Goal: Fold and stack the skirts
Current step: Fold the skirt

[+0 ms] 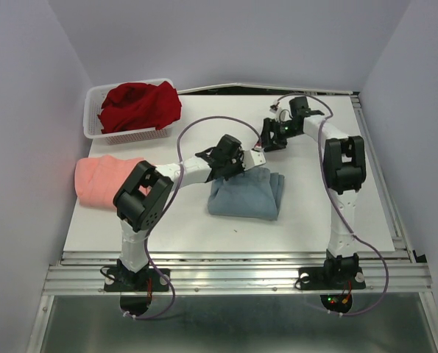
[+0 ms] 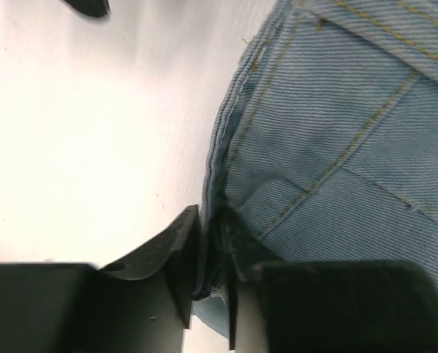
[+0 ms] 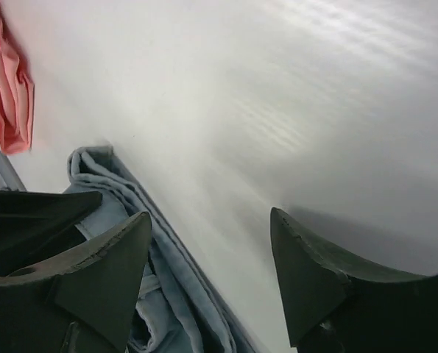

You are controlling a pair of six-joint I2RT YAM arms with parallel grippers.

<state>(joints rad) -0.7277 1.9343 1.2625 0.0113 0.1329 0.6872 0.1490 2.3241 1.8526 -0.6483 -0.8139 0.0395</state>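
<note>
The blue-grey skirt [image 1: 244,195] lies folded mid-table. My left gripper [image 1: 237,165] sits at its far edge. In the left wrist view the left gripper [image 2: 210,213] has its jaws a narrow way apart, and the skirt's hem [image 2: 336,147] runs loosely between them. My right gripper [image 1: 269,140] hovers just beyond that edge. In its wrist view the right gripper [image 3: 207,217] is wide open over bare table, with the blue-grey skirt [image 3: 167,287] beside its left finger. The salmon-pink skirt [image 1: 104,179] lies folded at the left. The dark red skirt [image 1: 141,105] is heaped in the basket.
A white mesh basket [image 1: 93,121] stands at the back left corner. Grey walls close in the table on the left, right and back. An aluminium rail [image 1: 233,257] runs along the near edge. The pink skirt [image 3: 9,88] shows at the far left of the right wrist view.
</note>
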